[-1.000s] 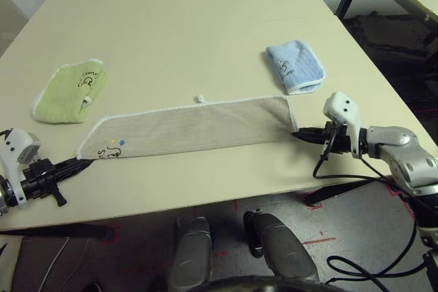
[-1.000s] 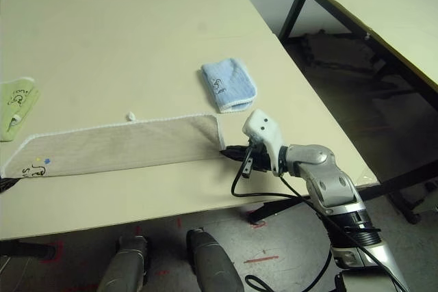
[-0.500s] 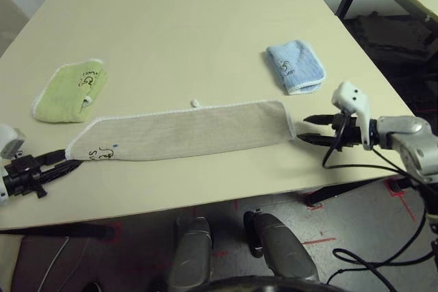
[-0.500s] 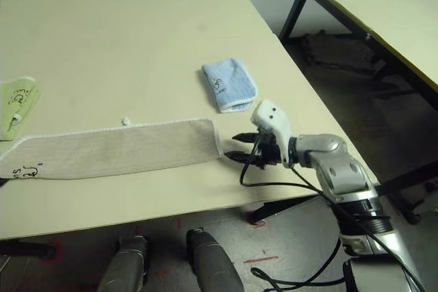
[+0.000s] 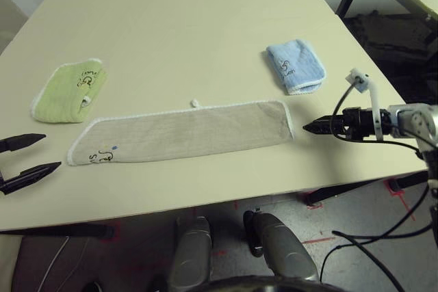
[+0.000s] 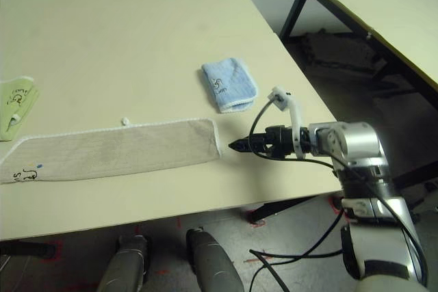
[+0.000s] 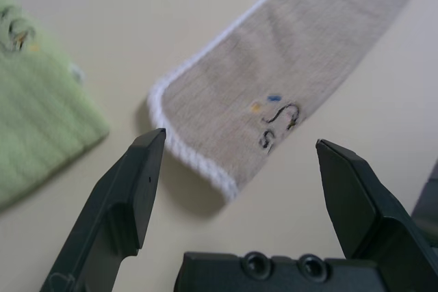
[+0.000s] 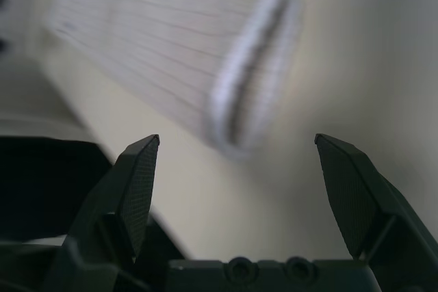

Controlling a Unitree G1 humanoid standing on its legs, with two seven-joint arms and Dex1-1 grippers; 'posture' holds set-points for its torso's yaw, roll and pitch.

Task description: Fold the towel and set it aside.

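Apparently flat, the towel (image 5: 185, 132) lies between both open tools

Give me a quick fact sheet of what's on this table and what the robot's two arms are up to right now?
towel: beige, folded into a long strip, lying flat near the table's front edge
green towel: folded, behind the strip's left end
blue towel: folded, behind its right end
left tool: open, empty, just off the strip's left end
right tool: open, empty, just off its right end
table: pale, otherwise bare
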